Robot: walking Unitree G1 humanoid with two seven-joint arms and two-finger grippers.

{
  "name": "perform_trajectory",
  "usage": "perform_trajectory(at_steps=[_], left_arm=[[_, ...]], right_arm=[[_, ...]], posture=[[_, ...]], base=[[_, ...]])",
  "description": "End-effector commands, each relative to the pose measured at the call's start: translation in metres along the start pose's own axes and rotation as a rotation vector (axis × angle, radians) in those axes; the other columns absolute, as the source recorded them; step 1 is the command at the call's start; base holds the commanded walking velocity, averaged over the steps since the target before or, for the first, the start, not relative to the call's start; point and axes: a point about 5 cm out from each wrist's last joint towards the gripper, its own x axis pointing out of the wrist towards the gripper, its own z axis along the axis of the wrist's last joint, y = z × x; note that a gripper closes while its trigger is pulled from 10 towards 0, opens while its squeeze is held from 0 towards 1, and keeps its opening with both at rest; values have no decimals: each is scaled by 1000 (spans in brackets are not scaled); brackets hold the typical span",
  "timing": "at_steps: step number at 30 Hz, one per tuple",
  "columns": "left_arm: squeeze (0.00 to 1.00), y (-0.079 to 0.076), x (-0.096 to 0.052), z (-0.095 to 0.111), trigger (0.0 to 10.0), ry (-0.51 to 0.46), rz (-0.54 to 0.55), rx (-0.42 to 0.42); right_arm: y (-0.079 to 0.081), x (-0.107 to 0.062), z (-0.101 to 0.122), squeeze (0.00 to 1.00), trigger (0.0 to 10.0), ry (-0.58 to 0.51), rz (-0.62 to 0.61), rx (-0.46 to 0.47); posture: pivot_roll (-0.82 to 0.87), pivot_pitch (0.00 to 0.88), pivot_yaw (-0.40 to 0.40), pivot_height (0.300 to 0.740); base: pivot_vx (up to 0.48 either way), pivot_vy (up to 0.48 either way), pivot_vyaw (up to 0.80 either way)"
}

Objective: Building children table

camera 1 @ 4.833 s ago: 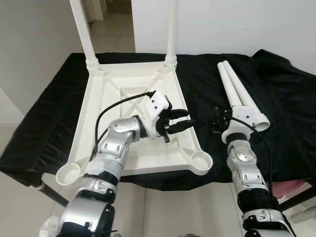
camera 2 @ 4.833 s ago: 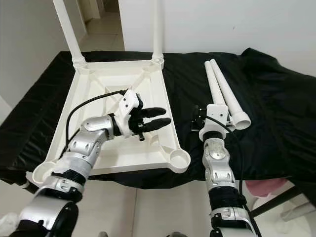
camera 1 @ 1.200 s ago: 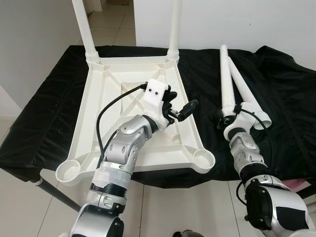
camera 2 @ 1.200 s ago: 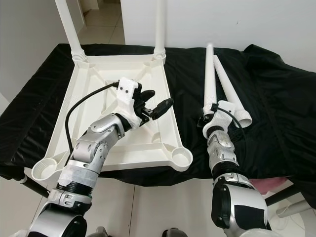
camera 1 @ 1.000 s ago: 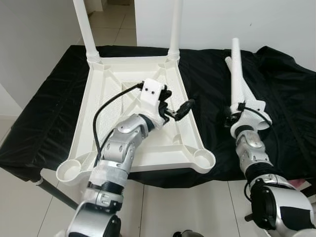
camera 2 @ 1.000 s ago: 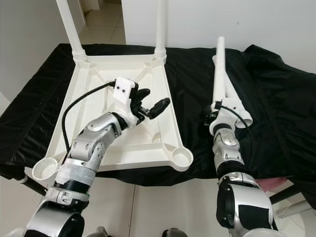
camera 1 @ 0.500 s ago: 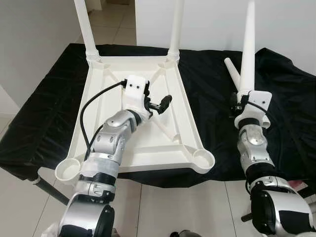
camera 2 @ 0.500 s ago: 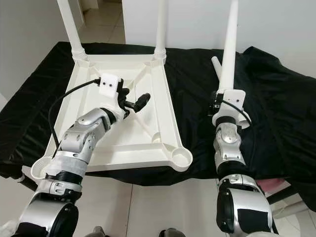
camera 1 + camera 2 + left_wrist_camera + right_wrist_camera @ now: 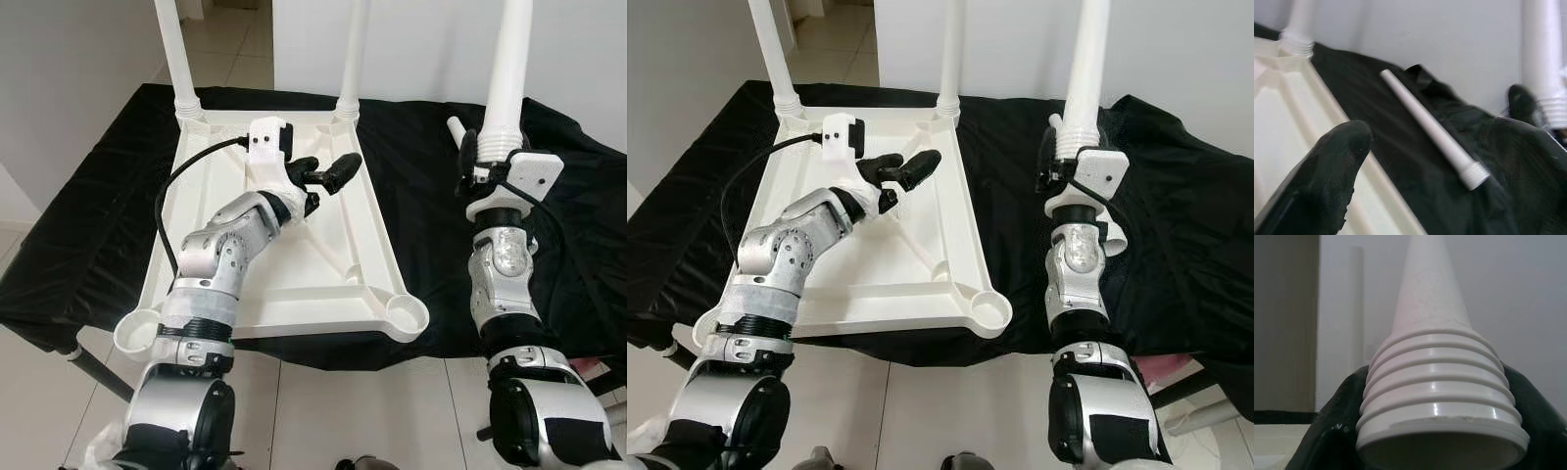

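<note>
The white plastic tabletop [image 9: 284, 245] lies upside down on a black cloth [image 9: 88, 225] that covers the work surface, its ribbed underside facing up. Two white legs are already fitted upright in its far corners, the far-left leg [image 9: 168, 49] and the far-right leg [image 9: 355, 49], while the near-left socket [image 9: 137, 333] and the near-right socket [image 9: 407, 315] stand open. To the robot's right of the tabletop, the right gripper [image 9: 487, 162] is clamped around the threaded end of a third white leg [image 9: 511, 59], holding it upright above the cloth and apart from the tabletop; in the right wrist view the ridged collar of that leg [image 9: 1437, 396] sits between the black fingers [image 9: 1327, 431]. A fourth loose leg [image 9: 1432, 132] lies flat on the cloth behind the right arm, its threaded end showing in the left wrist view. The left gripper [image 9: 328, 171] hovers over the far part of the tabletop near its right rim, its two black fingers apart and holding nothing. Behind the table are a white wall [image 9: 421, 39] and a tiled floor [image 9: 225, 39].
</note>
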Motion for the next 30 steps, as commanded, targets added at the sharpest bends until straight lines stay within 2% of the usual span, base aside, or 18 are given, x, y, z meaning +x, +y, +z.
perform_trajectory(at_steps=[1, 2, 4, 7, 8, 13, 19, 25, 30], left_arm=[[0, -31, 4, 13, 10000, -23, -453, -92], [0, -31, 4, 13, 10000, -23, -453, -92], [0, -39, 8, 22, 10000, -42, -520, -151], [0, -41, 9, 22, 10000, -35, -527, -147], [0, -45, 11, 20, 10000, -19, -556, -163], [0, -51, 12, 18, 10000, 0, -596, -178], [0, -51, 15, 17, 10000, 31, -591, -174], [0, -49, 17, 11, 10000, 79, -558, -113], [0, -44, 20, 15, 10000, 71, -521, -112]], right_arm=[[15, -1, 5, 0, 10000, -47, 102, 16], [15, -1, 5, 0, 10000, -47, 102, 16], [26, -4, 2, 0, 10000, -30, 172, 42], [28, -6, 2, 0, 10000, -29, 190, 42], [37, -10, -1, 0, 10000, -15, 254, 59], [48, -19, -4, 0, 10000, 10, 340, 71], [56, -26, -5, 0, 10000, 15, 398, 80], [63, -37, -3, 0, 10000, 14, 449, 90], [70, -56, -6, 0, 10000, 42, 481, 97]], posture=[[-15, 0, -30, 740], [-15, 0, -30, 740], [-22, 0, -27, 740], [-22, 0, -27, 740], [-27, 0, -24, 740], [-35, 0, -19, 740], [-39, 0, -15, 740], [-47, 0, -5, 740], [-52, 0, 2, 740]], base=[[0, 0, 0], [0, 0, 0], [0, 0, 0], [0, 0, 0], [0, 0, 0], [0, 0, 0], [0, 0, 0], [0, 0, 0], [0, 0, 0]])
